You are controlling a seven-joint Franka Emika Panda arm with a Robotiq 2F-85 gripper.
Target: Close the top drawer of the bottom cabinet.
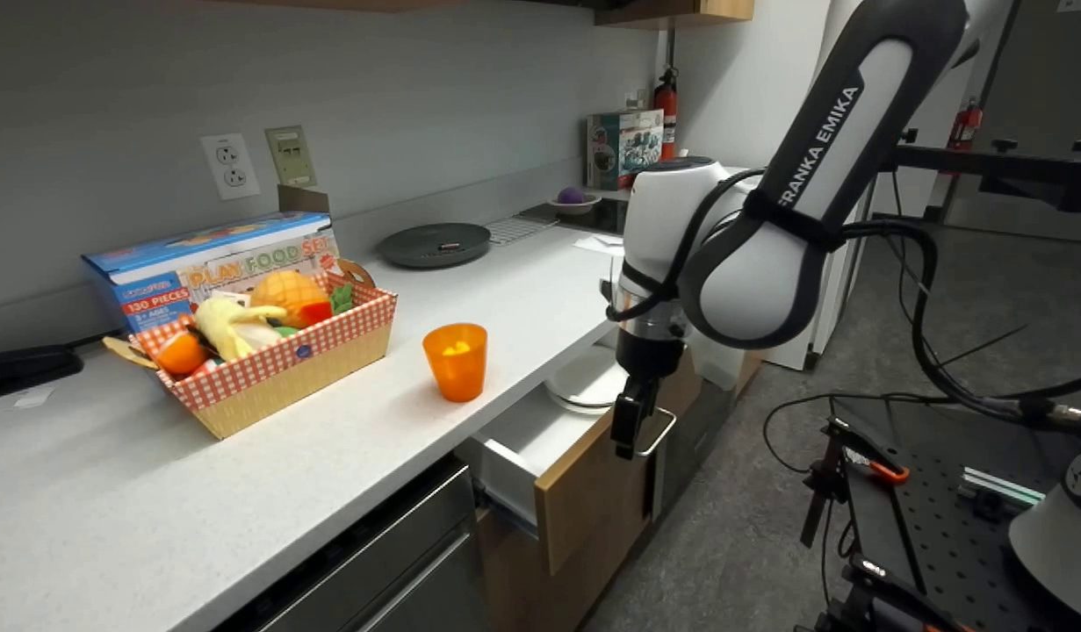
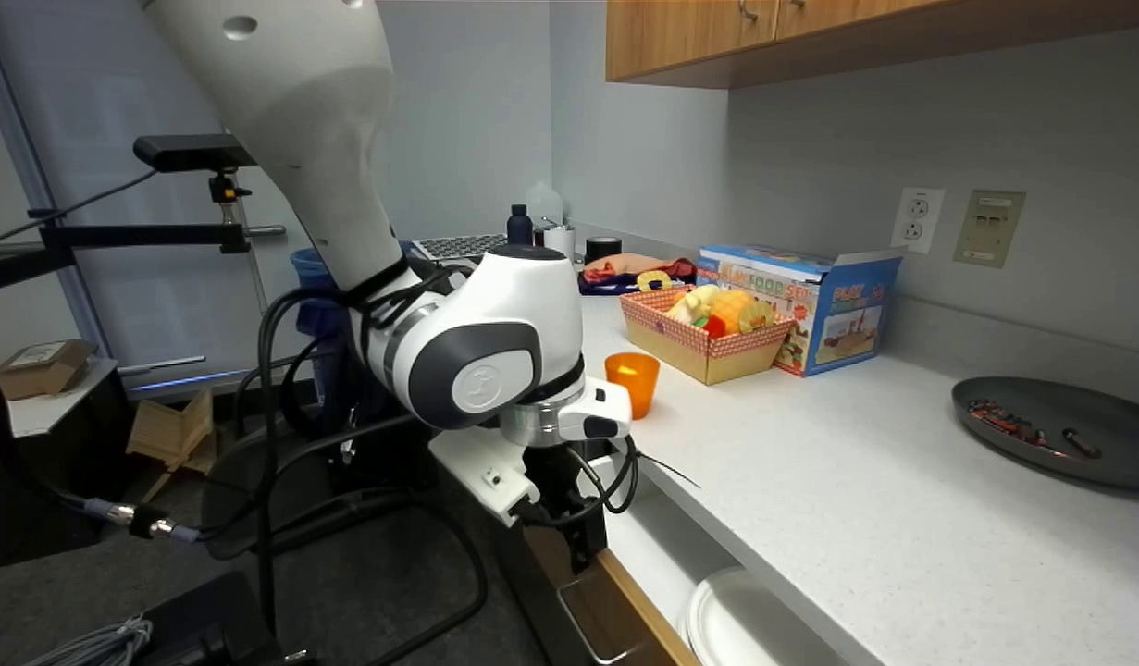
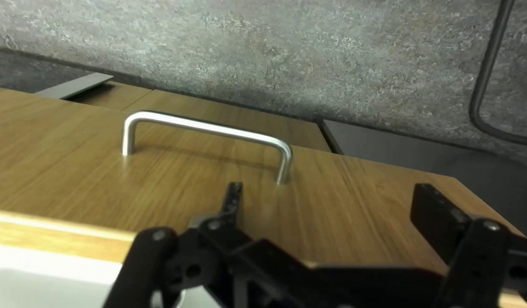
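Lower right in the wrist view, the black claw holds its jaws apart beside the open tan-wood-fronted white drawer.

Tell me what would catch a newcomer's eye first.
Most likely the large robot arm, its open gripper down at the front of the pulled-out top drawer. Next, the bright orange cup on the white counter, near the red-checked basket of play food.

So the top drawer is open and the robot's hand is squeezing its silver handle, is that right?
Not quite. The hand isn't squeezing the silver bar handle: the wrist view shows its fingers wide apart, not closed on it. The top drawer is open, just as you say.
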